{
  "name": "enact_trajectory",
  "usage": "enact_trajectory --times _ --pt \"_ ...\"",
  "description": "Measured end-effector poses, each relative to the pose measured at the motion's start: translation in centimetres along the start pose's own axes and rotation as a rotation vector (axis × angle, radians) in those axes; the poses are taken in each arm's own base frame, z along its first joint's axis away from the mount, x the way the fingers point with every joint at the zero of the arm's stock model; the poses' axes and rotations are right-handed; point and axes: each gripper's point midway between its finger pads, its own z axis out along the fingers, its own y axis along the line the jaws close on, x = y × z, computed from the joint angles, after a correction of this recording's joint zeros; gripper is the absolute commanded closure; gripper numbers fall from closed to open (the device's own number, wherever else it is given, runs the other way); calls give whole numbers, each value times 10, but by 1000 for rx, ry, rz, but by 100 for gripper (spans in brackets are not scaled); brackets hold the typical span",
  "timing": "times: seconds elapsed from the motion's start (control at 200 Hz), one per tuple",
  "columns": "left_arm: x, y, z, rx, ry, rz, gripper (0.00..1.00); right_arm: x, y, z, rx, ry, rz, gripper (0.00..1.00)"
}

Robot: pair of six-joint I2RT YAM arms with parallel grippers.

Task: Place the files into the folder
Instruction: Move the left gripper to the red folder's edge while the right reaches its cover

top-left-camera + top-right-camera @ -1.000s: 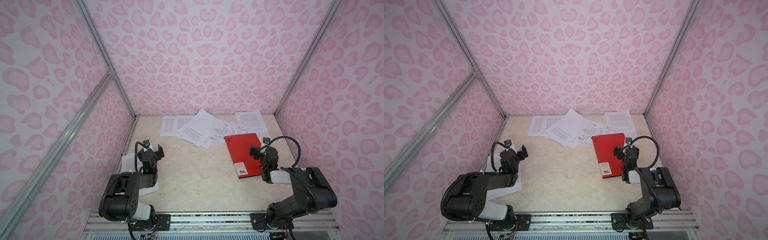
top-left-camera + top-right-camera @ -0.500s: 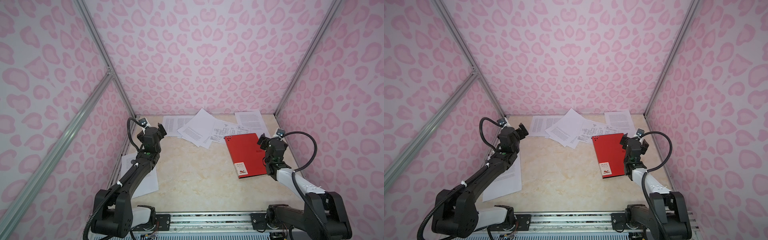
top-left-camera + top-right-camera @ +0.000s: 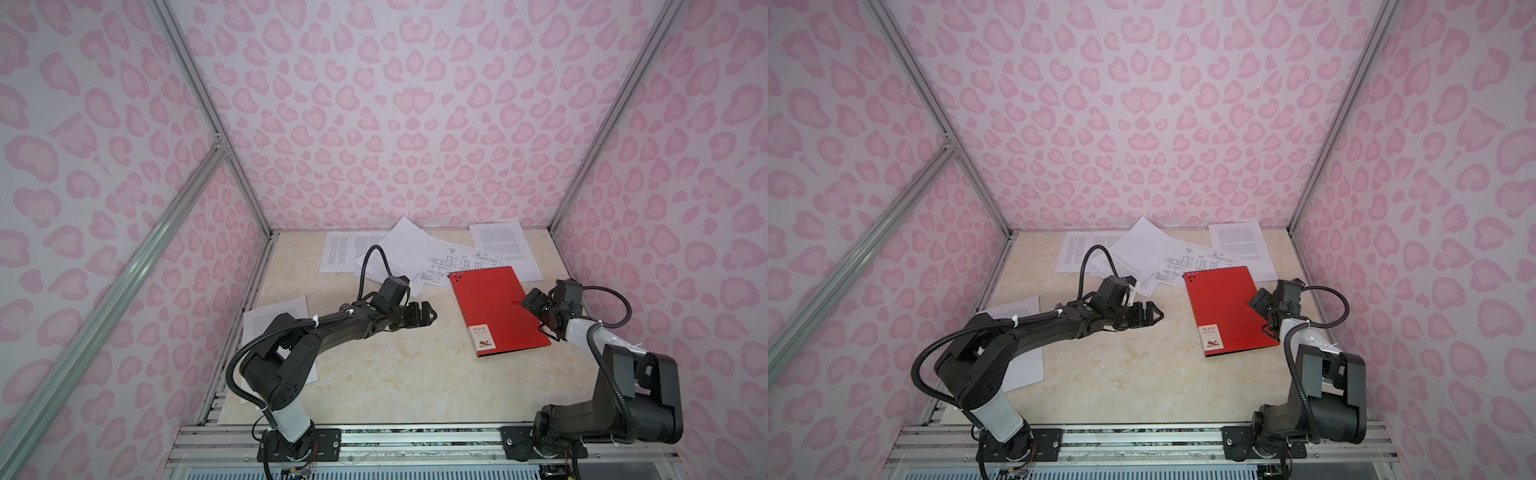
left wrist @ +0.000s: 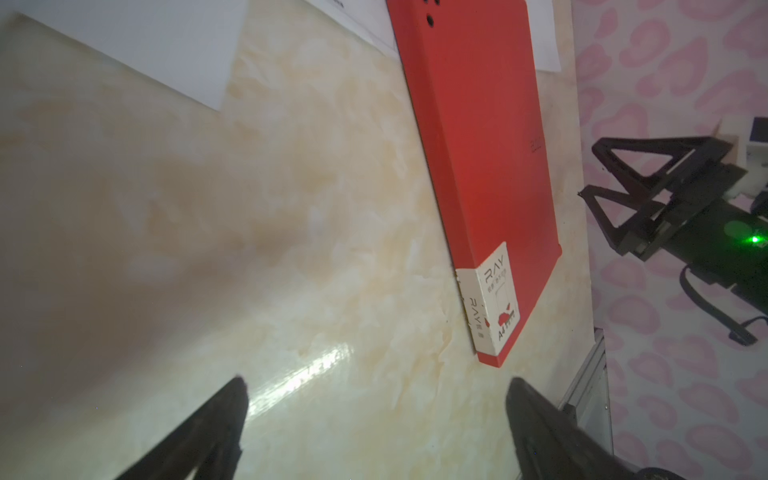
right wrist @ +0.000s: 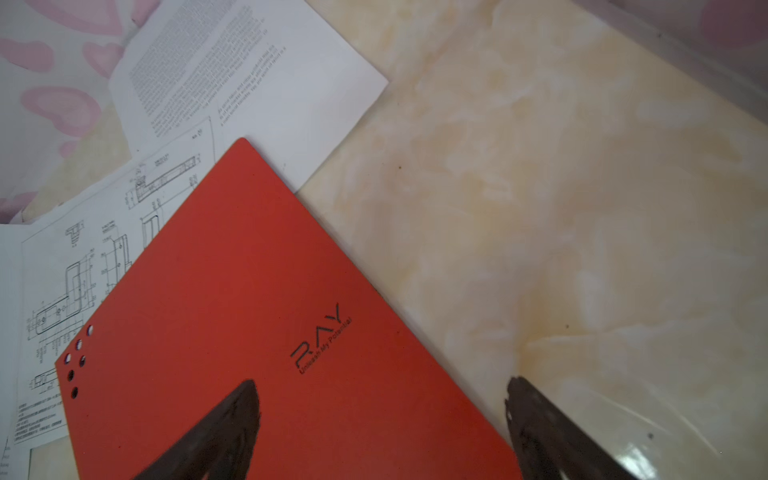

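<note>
The folder [image 3: 498, 309] is seen closed and flat on the table [image 3: 395, 374]. The files [image 3: 345, 251] are scattered behind it, the drawing sheet [image 3: 453, 259] partly tucked beneath it. The left gripper [image 3: 424, 316] is held wide beside it; the right gripper [image 5: 380, 384] is spread wide astride its edge.

The folder [image 3: 498, 309] lies flat on the table [image 3: 395, 374] right of the middle, its far left corner on the drawing sheet [image 3: 453, 262], the other files [image 3: 345, 253] spread behind it along the back wall [image 3: 407, 124], one sheet [image 3: 276, 318] alone at the left edge, partly under the left arm [image 3: 332, 328].
</note>
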Motion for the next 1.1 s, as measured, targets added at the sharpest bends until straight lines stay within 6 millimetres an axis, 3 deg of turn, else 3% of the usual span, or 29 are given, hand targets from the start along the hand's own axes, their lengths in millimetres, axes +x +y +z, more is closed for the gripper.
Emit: enact_trajectory --times 0.075,0.16,0.395,0.53,0.68,0.795,0.915,1.105 --pt "18 -13 21 36 72 2 2 8 2 7 -21 45 9 6" --pt "24 -25 40 73 112 -1 2 18 3 19 -34 100 14 7" --pt "16 -36 65 157 126 -47 2 9 31 38 -180 116 11 9" --pt "1 -22 59 156 93 -99 2 25 62 39 -284 188 -19 9" --pt "-15 -1 44 117 40 -137 1 70 97 22 -392 287 -78 11" --pt "-8 12 32 69 40 -134 5 103 115 4 -452 357 -110 11" --pt "4 26 19 13 41 -130 11 123 125 -9 -467 403 -128 11" --pt "17 43 -2 -76 39 -110 21 128 152 -12 -488 428 -195 14"
